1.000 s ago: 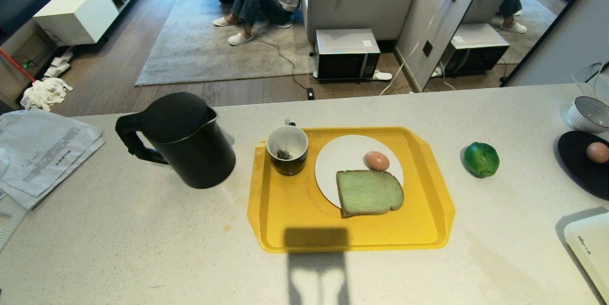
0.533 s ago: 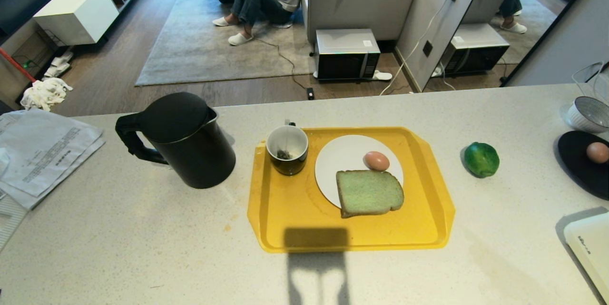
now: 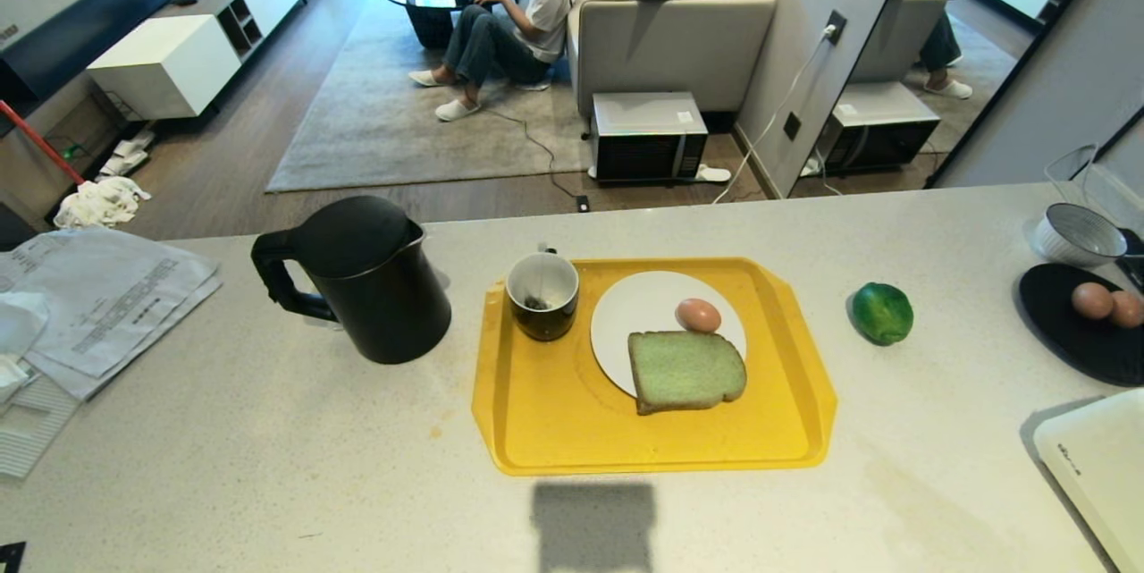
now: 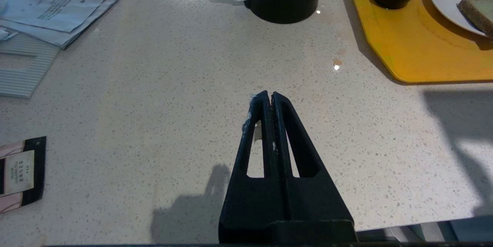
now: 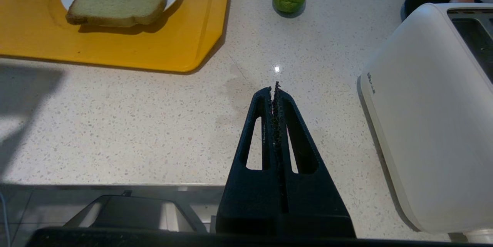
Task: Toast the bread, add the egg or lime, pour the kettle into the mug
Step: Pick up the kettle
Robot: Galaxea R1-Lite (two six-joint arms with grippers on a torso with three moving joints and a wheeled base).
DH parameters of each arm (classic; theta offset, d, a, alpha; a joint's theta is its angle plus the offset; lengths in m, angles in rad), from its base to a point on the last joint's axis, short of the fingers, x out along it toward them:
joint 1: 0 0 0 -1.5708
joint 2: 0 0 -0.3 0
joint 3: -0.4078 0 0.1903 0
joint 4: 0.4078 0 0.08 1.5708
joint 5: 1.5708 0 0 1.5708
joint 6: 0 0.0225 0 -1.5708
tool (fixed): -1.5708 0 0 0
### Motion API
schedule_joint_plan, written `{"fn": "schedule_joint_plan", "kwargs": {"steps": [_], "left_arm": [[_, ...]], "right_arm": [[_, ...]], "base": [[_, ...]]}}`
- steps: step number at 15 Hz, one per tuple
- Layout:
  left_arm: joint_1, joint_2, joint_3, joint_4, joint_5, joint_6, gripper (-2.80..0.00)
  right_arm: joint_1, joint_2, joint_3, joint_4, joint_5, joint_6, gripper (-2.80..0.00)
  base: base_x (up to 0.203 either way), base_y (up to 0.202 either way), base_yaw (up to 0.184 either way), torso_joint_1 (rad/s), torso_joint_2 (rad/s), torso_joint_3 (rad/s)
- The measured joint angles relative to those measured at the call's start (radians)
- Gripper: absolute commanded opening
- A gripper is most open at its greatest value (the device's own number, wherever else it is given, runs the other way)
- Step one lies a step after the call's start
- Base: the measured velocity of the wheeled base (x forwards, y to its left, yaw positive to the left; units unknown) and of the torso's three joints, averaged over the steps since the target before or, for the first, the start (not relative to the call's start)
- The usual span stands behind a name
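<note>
Both grippers, left gripper (image 4: 269,94) and right gripper (image 5: 274,88), are pressed together, empty; the kettle (image 3: 371,278) handle points left.

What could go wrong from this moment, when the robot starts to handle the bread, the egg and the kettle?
1. The egg lies loose on the white plate, right beside the bread; lifting the slice could set it rolling.
2. The mug stands near the yellow tray's corner, close to the kettle; a careless pour could spill.
3. The lime sits free on the counter and could roll if bumped.
</note>
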Motion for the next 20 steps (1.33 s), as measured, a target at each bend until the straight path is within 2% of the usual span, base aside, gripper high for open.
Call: {"fn": "schedule_joint_plan", "kwargs": {"steps": [13,16,18,20], "left_arm": [[0.000,0.000,-0.018,0.005,-0.001,-0.004,-2.80],[0.000,0.025,-0.184,0.050,0.000,-0.032,-2.80],[-0.005,0.100,-0.323,0.066,0.012,-0.043,-2.80],[-0.040,0.215,-0.436,0.060,0.033,-0.061,-2.80]], "right_arm": [[0.000,0.000,0.000,0.000,-0.003,0.007,-2.80],[0.000,0.000,0.000,-0.002,-0.004,0.012,-2.80],[0.000,0.000,0.000,-0.002,-0.004,0.013,-2.80],[0.000,0.000,0.000,-0.002,-0.004,0.013,-2.80]], "base": [[0.000,0.000,0.000,0.001,0.00,0.002],[0.000,0.000,0.000,0.000,0.00,0.000],[0.000,0.000,0.000,0.000,0.00,0.000],[0.000,0.000,0.000,0.000,0.00,0.000]]}}
